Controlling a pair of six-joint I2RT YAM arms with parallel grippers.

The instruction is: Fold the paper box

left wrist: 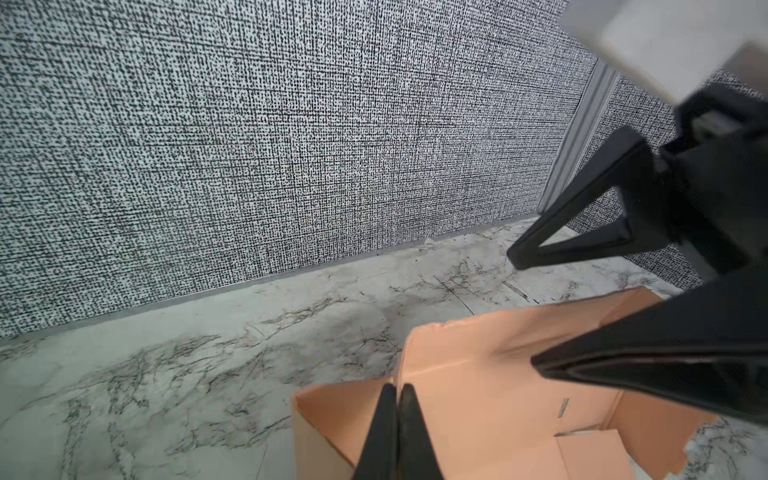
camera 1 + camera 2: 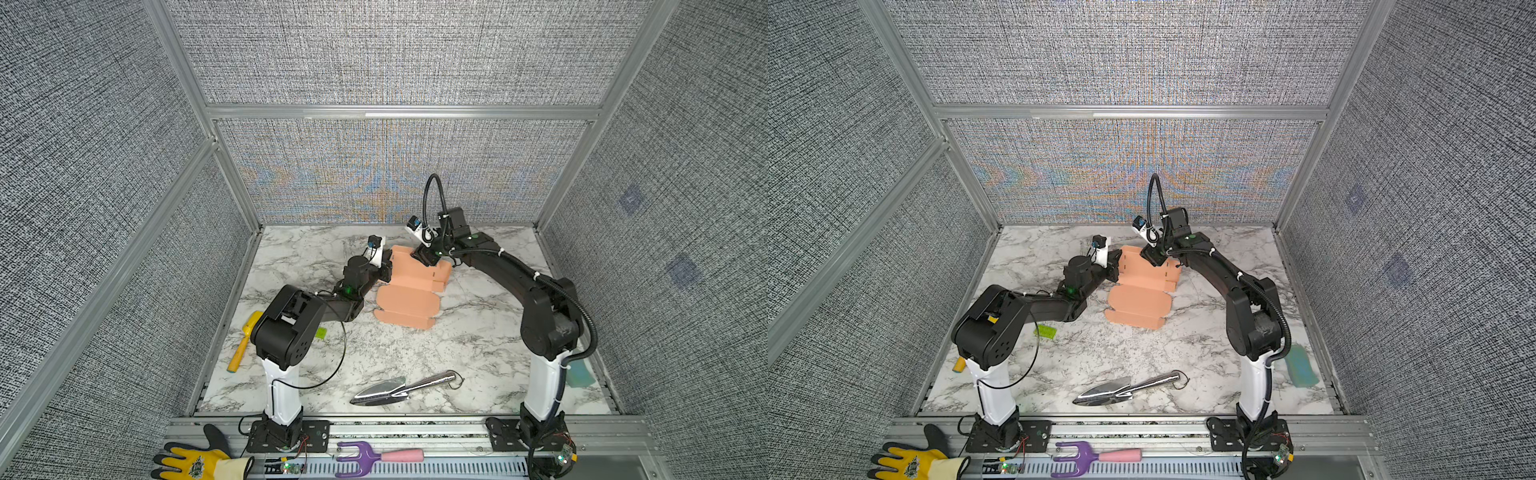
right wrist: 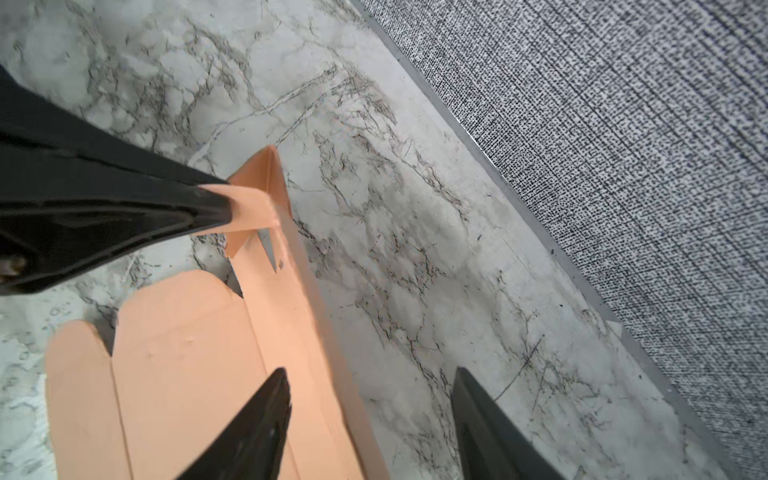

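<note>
The salmon-pink paper box (image 2: 409, 297) (image 2: 1140, 299) lies partly folded in the middle of the marble table, its far walls raised. My left gripper (image 2: 388, 266) (image 2: 1118, 262) (image 1: 397, 388) is shut on the thin raised flap at the far left corner of the paper box (image 1: 478, 399); the right wrist view also shows this left gripper (image 3: 226, 203) pinching that tab. My right gripper (image 2: 419, 254) (image 2: 1148, 255) (image 3: 370, 374) is open astride the far wall of the paper box (image 3: 187, 353), one finger over the inside panel and the other over the table.
A silver trowel (image 2: 399, 390) lies near the front. At the left are a yellow brush (image 2: 243, 340) and a green brick (image 2: 321, 332); a teal sponge (image 2: 1302, 365) is at the right. A glove (image 2: 195, 461) and a purple fork (image 2: 374, 457) rest on the front rail. The back wall stands close behind the box.
</note>
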